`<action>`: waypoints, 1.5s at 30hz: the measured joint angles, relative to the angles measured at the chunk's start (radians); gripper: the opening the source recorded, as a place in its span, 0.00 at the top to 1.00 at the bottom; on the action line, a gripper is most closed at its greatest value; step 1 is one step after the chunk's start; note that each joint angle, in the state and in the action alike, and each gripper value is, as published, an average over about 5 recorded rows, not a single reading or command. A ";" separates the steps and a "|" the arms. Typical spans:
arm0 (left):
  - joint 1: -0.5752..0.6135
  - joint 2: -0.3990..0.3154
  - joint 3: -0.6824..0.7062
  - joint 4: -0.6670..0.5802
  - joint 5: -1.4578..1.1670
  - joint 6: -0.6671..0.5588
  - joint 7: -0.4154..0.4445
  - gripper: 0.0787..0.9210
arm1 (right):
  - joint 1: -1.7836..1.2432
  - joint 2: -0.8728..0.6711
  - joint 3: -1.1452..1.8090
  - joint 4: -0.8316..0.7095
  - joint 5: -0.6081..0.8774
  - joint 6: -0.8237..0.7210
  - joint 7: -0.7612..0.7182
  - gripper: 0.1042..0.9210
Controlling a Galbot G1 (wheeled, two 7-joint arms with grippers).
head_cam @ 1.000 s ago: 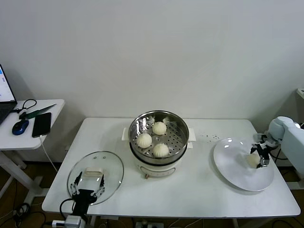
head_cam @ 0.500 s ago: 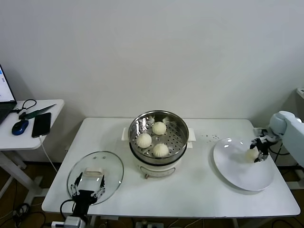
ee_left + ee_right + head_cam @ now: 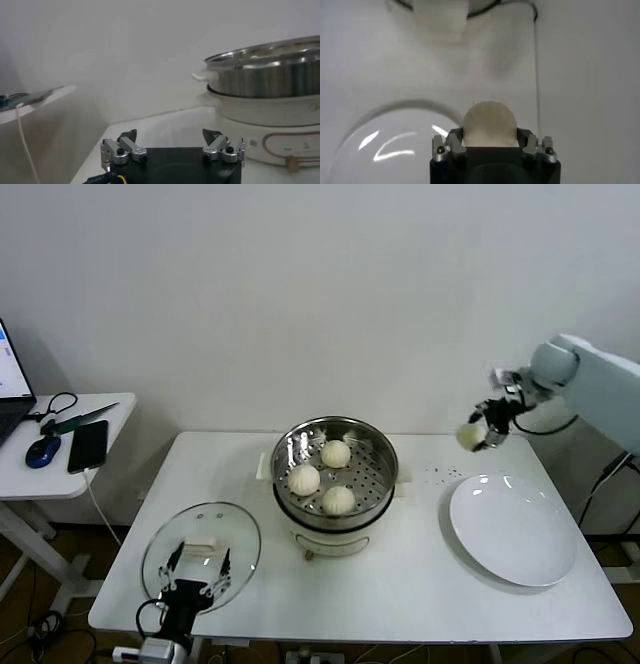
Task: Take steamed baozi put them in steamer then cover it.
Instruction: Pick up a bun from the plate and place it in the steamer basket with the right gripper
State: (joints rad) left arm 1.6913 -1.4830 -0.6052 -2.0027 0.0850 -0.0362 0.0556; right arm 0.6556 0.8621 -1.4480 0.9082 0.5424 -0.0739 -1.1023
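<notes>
White table (image 3: pixel 420 584) occupied by steamer (image 3: pixel 334 484) at centre, three baozi (image 3: pixel 338 499) seated on perforated tray. White plate (image 3: pixel 512 529) placed right of steamer. Glass cover (image 3: pixel 201 556) laid flat at front left. Right arm raised above plate's far edge, right gripper (image 3: pixel 482 431) clenched on fourth baozi (image 3: pixel 470 435). Left gripper (image 3: pixel 193 579) parked low over cover, fingers spread wide.

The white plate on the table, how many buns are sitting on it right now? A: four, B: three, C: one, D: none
D: the white plate is bare, three buns lie in the steamer, and the fourth bun is up in the air in the right gripper, above the table.
</notes>
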 measured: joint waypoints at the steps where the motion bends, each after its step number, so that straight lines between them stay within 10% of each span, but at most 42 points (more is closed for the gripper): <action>1: -0.001 0.000 0.002 -0.001 -0.001 -0.001 0.002 0.12 | 0.027 0.014 -0.032 0.018 0.038 -0.011 0.007 0.29; 19: -0.002 0.020 0.008 -0.017 -0.033 -0.025 0.011 0.12 | 0.205 0.323 -0.348 0.183 0.433 -0.142 0.135 0.29; 45: -0.020 0.022 -0.006 -0.001 -0.053 -0.033 0.007 0.12 | 0.069 0.411 -0.405 0.149 0.374 -0.184 0.187 0.23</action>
State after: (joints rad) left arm 1.6714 -1.4606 -0.6109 -2.0034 0.0320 -0.0690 0.0622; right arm 0.7247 1.2727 -1.8527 1.0568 0.9167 -0.2583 -0.9152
